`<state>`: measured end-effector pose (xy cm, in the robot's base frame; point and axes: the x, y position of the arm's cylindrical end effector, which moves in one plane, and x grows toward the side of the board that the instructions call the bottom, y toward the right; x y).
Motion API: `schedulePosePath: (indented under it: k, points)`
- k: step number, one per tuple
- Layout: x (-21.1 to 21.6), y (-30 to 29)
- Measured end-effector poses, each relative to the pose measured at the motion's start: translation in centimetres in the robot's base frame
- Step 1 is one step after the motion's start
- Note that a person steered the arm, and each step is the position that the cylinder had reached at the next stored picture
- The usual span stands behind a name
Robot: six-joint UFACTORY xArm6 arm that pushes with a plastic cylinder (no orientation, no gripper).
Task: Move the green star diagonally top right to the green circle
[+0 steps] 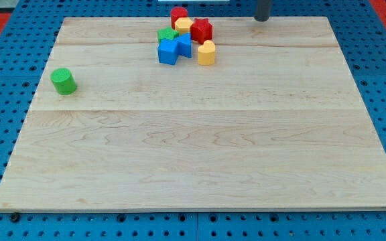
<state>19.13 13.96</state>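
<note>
The green star (167, 34) lies at the top middle of the wooden board, packed into a cluster with other blocks; only part of it shows behind a blue block. The green circle (63, 81) stands alone near the board's left edge. My tip (262, 19) is at the board's top edge, to the right of the cluster and apart from every block.
The cluster holds a red block (179, 15), a yellow block (184, 26), a red star (202, 30), two blue blocks (169, 51) (184, 45) and a yellow block (206, 53). The board (193, 154) lies on a blue pegboard.
</note>
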Motion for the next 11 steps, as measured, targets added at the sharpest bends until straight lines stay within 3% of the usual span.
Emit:
schedulePosePath:
  k: [1,2,3,5,7,8,9,11]
  points:
    - [0.2,-2.7]
    - [0.2,-11.1]
    - [0.1,-12.8]
    - [6.1,-15.6]
    - [8.7,-25.7]
    - [9.3,-25.0]
    - [9.2,-25.4]
    - [4.5,-28.3]
